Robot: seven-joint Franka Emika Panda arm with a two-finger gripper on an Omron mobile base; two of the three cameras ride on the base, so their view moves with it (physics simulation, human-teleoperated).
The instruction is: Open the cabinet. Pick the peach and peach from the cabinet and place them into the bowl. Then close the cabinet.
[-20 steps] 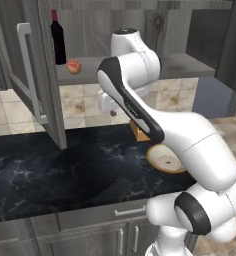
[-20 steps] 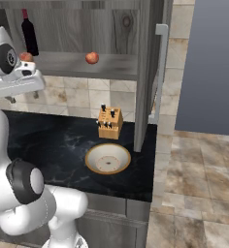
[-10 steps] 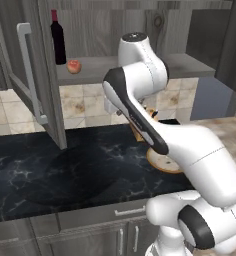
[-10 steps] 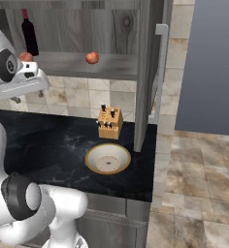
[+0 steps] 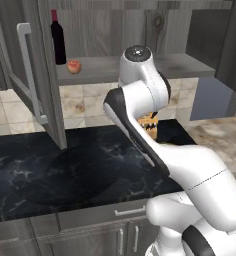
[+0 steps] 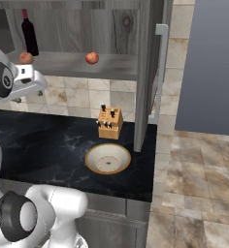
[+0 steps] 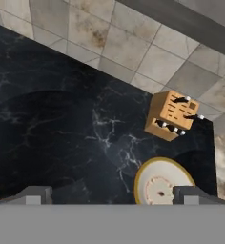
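Note:
The cabinet [image 6: 117,29] stands with both doors swung open. On its shelf lie two peaches: a red-orange peach [image 6: 91,58] near the middle and another peach [image 6: 25,58] to the left, next to a wine bottle. The left base view shows one peach [image 5: 74,66] on the shelf. The bowl [image 6: 107,158] sits empty on the black counter in front of a knife block. My gripper [image 7: 113,195] is open and holds nothing. It hangs above the counter and looks down on the bowl [image 7: 162,183], whose rim lies by the right fingertip [image 7: 190,194].
A dark wine bottle [image 5: 57,37] stands at the shelf's left end. The wooden knife block [image 6: 110,122] stands behind the bowl. The left door [image 5: 37,90] juts out over the counter; the right door [image 6: 146,72] stands edge-on beside the bowl. A tiled wall backs the counter.
The arm's upper links have swung round and the hand has shifted a little. The gripper has stayed open. Peaches, bowl and doors have not moved.

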